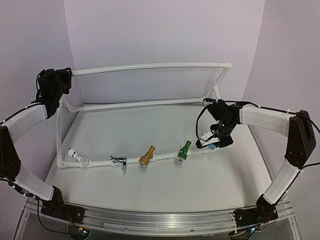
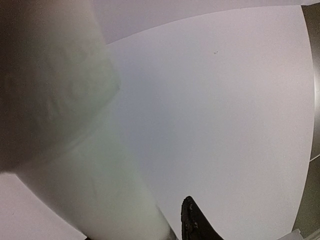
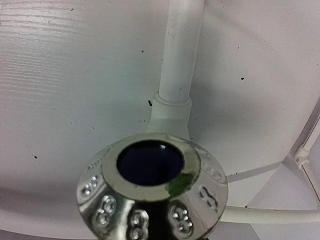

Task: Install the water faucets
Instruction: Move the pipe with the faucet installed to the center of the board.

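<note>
Three water faucets sit along the front pipe of the white frame (image 1: 150,65): silver (image 1: 119,161), yellow (image 1: 146,156) and green (image 1: 183,150). My right gripper (image 1: 216,142) is at the right end of that pipe, shut on the blue faucet (image 1: 213,147). In the right wrist view its round metallic nozzle (image 3: 152,195) hides the fingers and sits just in front of a white pipe socket (image 3: 170,112). My left gripper (image 1: 56,92) is at the frame's rear left corner, closed on the upright pipe (image 2: 100,200). One black fingertip (image 2: 192,220) shows beside that pipe.
A white elbow fitting (image 1: 77,155) with a round opening sits at the front pipe's left end. The frame's rear rails (image 1: 140,103) run along the back wall. A curved metal rail (image 1: 150,220) edges the table in front, between the arm bases.
</note>
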`<action>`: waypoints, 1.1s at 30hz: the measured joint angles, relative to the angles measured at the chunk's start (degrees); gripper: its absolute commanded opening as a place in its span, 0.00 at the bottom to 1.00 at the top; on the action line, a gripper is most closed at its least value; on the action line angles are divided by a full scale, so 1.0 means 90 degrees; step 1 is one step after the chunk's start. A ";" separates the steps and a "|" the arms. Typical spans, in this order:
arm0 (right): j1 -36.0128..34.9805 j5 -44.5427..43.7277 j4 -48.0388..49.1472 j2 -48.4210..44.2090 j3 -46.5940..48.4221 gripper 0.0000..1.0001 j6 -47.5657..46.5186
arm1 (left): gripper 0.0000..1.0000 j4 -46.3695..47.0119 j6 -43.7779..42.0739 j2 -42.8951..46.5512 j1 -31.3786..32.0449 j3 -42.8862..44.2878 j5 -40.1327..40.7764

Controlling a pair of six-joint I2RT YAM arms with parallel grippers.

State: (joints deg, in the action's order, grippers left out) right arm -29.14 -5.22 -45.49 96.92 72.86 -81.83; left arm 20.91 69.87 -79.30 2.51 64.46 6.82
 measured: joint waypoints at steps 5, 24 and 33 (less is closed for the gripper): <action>0.0001 -0.0040 -0.0092 0.0000 -0.0002 0.00 -0.0074 | 0.00 -0.0490 -0.0100 0.0724 0.0055 -0.0432 0.0181; -0.0018 -0.0159 -0.0151 0.0002 -0.0029 0.00 -0.0086 | 0.08 -0.2989 -0.0159 0.1659 0.0186 -0.0047 0.0427; -0.0018 -0.0179 -0.0147 0.0002 -0.0029 0.00 -0.0065 | 0.06 -0.3829 -0.0182 0.1379 0.0200 0.0591 0.0431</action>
State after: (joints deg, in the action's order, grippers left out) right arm -29.30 -6.83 -46.81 96.95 72.60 -82.41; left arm -13.56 68.23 -66.89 4.31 69.78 10.70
